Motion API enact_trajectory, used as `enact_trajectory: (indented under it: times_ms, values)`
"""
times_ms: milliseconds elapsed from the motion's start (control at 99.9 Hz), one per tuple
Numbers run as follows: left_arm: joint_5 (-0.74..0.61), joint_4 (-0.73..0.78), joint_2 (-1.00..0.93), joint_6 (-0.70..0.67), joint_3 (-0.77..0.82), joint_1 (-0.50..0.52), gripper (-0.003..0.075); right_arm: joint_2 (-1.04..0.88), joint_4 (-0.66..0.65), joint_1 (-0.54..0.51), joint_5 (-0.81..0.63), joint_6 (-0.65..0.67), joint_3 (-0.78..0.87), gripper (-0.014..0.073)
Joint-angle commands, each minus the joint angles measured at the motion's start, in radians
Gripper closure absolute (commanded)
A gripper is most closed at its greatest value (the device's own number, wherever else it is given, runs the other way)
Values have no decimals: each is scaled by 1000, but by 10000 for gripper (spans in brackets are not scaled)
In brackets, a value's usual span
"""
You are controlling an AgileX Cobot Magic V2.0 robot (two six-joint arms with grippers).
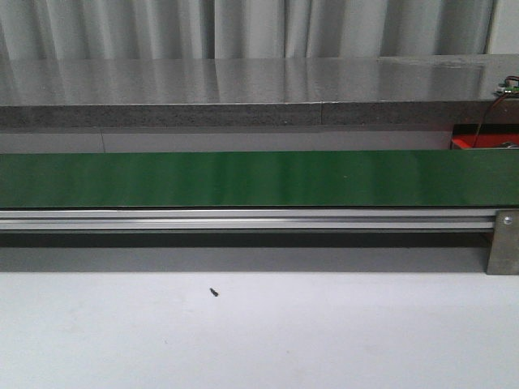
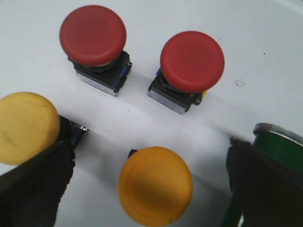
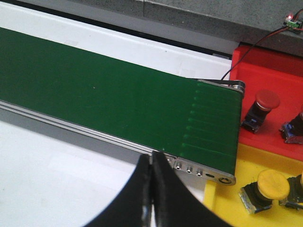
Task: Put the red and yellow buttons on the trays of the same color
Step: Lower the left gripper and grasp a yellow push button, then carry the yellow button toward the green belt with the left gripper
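Left wrist view: my left gripper (image 2: 151,184) stands wide open, one dark finger (image 2: 33,184) at the lower left of the frame and the other at the lower right, with an orange-yellow button (image 2: 155,185) at lower centre between them. I hold nothing. The lower-left finger lies against, or just in front of, a second yellow button (image 2: 26,126) at the left edge; I cannot tell which. Two red buttons, one at upper left (image 2: 93,35) and one at upper centre-right (image 2: 191,61), sit on the white surface (image 2: 265,42) beyond. A green, metal-rimmed object (image 2: 279,146) shows behind the lower-right finger.

Risk, as I judge it: the buttons stand close together, so closing here could nudge the left-hand yellow button or catch its cap beside the intended one. A smooth domed cap may also slip from the pads if I grip high instead of on the body.

Right wrist view: my right gripper (image 3: 152,189), at lower centre, has its fingers pressed together with nothing between them. It hangs over the near rail of the green conveyor belt (image 3: 109,94). At the right of the frame, the red tray (image 3: 270,66) carries a red button (image 3: 261,109), and the yellow tray (image 3: 222,208) below it carries a yellow button (image 3: 266,189); further buttons are cut off by the right edge.

Front view: only the belt and the table (image 1: 259,332) show; neither gripper appears.
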Motion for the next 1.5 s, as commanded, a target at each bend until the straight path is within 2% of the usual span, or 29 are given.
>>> enact_trajectory:
  times_ms: [0, 330, 390, 530, 760, 941, 1181, 1491]
  values:
    - [-61, -17, -34, -5, -33, -10, 83, -1, 17, 0, -62, -4, -25, 690]
    - [-96, -17, -12, -1, -33, -23, 98, -1, 17, 0, -62, -4, -25, 690]
    - [-96, -17, -12, -1, -33, -25, 131, -1, 17, 0, -62, -4, -25, 690]
    - [-95, -17, -12, -1, -33, -25, 279, -1, 17, 0, -62, -4, -25, 690]
    - [-93, -17, -12, -1, -33, -25, 462, -1, 17, 0, -62, -4, -25, 690]
    - [-87, -17, -12, -1, -33, -20, 555, -1, 17, 0, -62, -4, -25, 690]
    - [-67, -17, -45, -1, -33, -20, 584, -1, 17, 0, -62, -4, -25, 690]
    - [0, -22, -220, -1, -33, -20, 584, -1, 17, 0, -62, -4, -25, 690]
